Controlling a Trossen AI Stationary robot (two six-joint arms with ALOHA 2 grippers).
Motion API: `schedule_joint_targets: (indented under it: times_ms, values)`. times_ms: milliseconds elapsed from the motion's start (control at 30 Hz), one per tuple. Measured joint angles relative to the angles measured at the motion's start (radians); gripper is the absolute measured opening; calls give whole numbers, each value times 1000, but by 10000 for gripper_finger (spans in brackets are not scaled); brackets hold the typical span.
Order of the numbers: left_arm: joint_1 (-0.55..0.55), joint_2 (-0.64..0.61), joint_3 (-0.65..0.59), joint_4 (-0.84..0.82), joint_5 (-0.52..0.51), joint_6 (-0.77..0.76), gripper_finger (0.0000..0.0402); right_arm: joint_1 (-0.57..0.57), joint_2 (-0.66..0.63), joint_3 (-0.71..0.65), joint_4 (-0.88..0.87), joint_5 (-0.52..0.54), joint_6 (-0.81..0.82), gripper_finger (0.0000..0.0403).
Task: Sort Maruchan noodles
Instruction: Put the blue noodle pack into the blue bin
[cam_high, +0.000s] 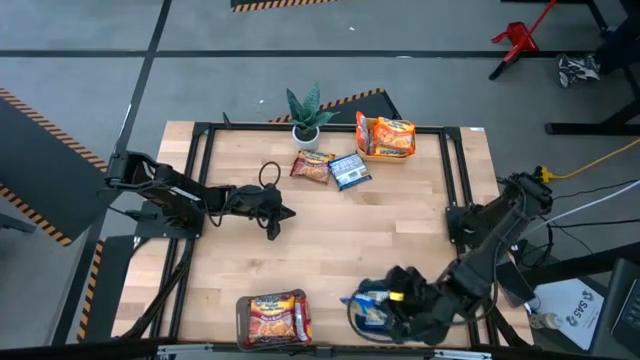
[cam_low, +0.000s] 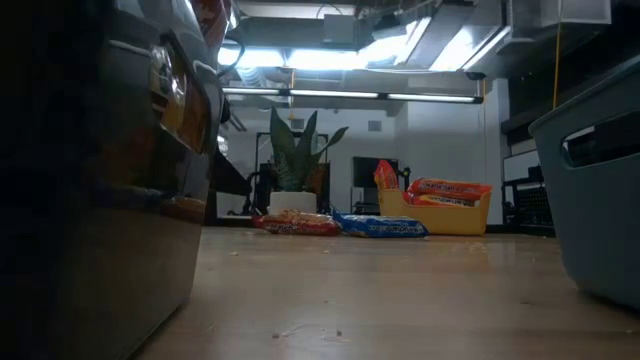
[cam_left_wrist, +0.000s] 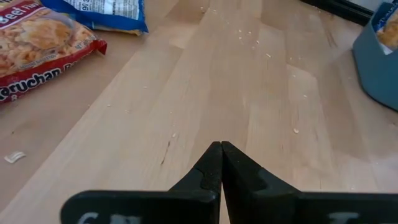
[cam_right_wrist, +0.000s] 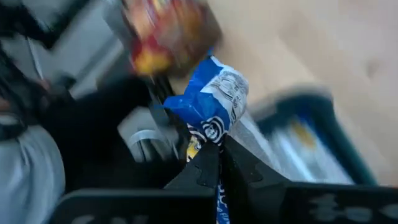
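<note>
Blurred blue packet (cam_right_wrist: 208, 102) sits pinched in the right end effector (cam_right_wrist: 219, 155) over the teal tray (cam_high: 368, 312) — tray contents unclear. Left end effector (cam_left_wrist: 221, 152) — fingers together — hovers mid-counter (cam_high: 350, 230).

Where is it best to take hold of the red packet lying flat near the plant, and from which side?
Probably from above, by a short crimped edge of the red packet: it lies flat, and the blue packet touches one end, so the end nearer the plant looks freer.
</note>
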Motion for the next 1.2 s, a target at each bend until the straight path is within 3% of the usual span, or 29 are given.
schedule_joint_targets:
  times_ms: [133, 367, 733, 1033, 1200]
  values:
    - [0, 0, 0, 0, -1, -1, 0, 32, 3, 0, -73, -114, 97, 0]
    - [0, 0, 0, 1, -30, -2, 0, 14, 5, 0, -126, -245, 100, 0]
    - [0, 0, 0, 0, -51, 8, 0, 15, 13, -1, -102, -357, 119, 0]
    - [0, 1, 0, -1, -51, 9, 0, -14, 26, -3, -101, -342, 89, 0]
    - [0, 1, 0, -2, -50, 9, 0, -32, 59, -3, -100, -386, 60, 0]
